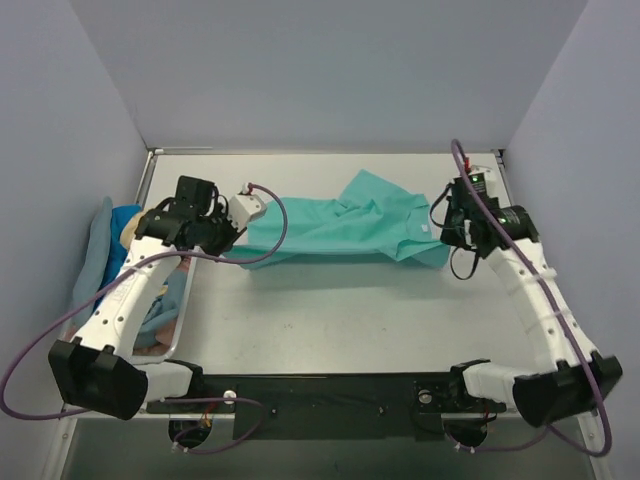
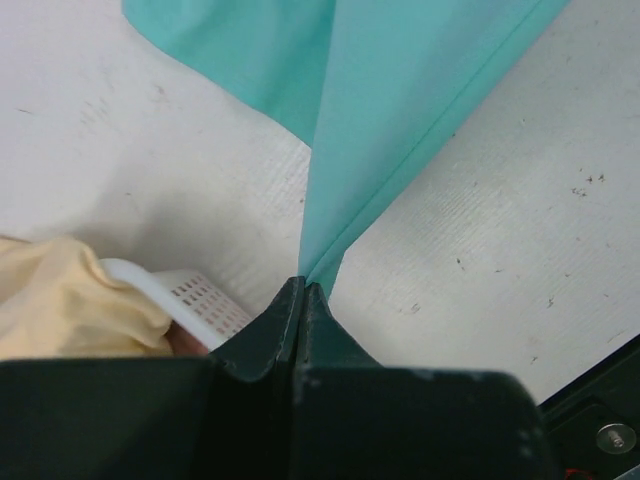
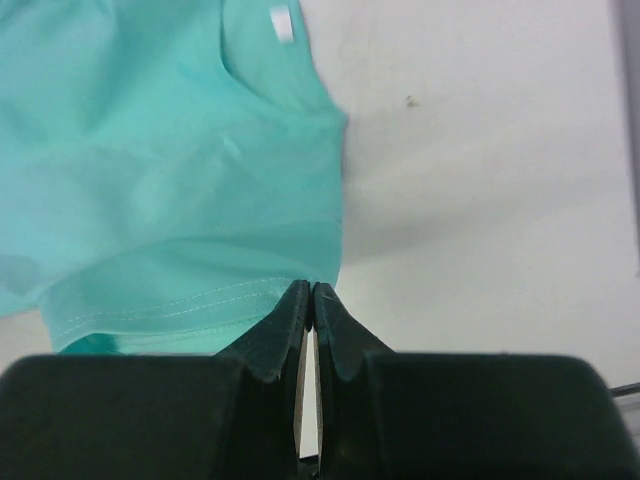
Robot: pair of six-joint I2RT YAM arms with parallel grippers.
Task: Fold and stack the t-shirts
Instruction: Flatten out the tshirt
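Surface (image 1: pixel 350 320): we note a white top with grey walls on three sides and both arm bases at its near edge.
Teal-green t-shirt (image 1: pixel 340 225): it stretches left to right across the far half of the surface, between the two claws. It casts a shadow band along its near side. One part bunches up to a peak right of centre.
Basket (image 2: pixel 200 300): white and perforated, it stands at the left edge of the surface, under the left arm. It holds loose cloth.
Blue t-shirt (image 1: pixel 125 215): crumpled at the far end of the basket, partly hidden by the arm.
Tan-yellow t-shirt (image 2: pixel 60 300): heaped over the basket rim, just beside the left claw in the wrist view.
Left claw (image 2: pixel 303 285): jaws pressed together on a pulled-out point of the teal-green t-shirt. The cloth fans away from the tips, clear of the surface.
Right claw (image 3: pixel 311 290): jaws closed. We see the stitched hem corner at the shirt's right end meeting the tips and read it as pinched.
Neck label (image 3: pixel 282 22): small and white, on the teal cloth near its right end.
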